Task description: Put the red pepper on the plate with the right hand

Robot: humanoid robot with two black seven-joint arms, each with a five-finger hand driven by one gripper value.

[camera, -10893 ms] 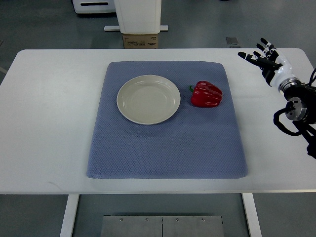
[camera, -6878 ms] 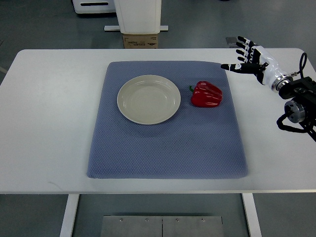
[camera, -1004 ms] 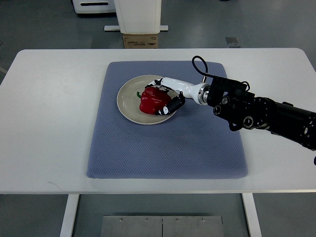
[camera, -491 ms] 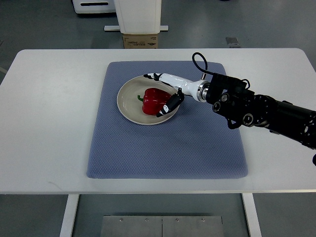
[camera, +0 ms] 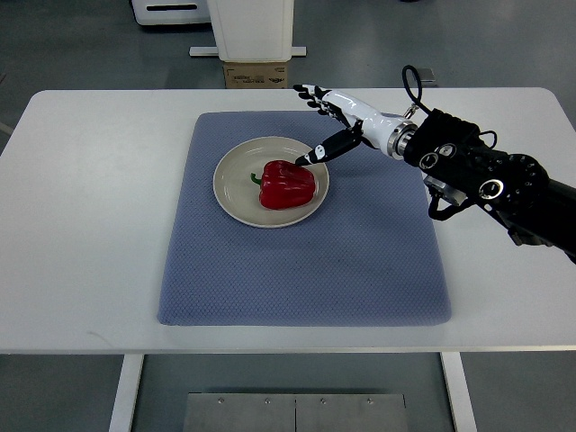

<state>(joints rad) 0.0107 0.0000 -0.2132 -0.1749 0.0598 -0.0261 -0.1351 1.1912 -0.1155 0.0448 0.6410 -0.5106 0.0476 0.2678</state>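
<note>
The red pepper [camera: 288,184] lies on the cream plate [camera: 235,168], toward the plate's right half, its green stem pointing left. The plate sits on the blue-grey mat [camera: 306,261] on the white table. My right hand [camera: 328,121] is above and to the upper right of the plate, fingers spread, holding nothing. Its thumb tip hangs just above the pepper's upper right edge, apart from it. The right arm [camera: 486,175] reaches in from the right edge. The left arm does not show.
A white pedestal with a cardboard box [camera: 256,72] stands behind the table's far edge. The white table [camera: 90,225] extends around the mat on both sides.
My right hand has let go of the pepper, opened, and lifted back up and to the right. The pepper now rests alone on the plate.
</note>
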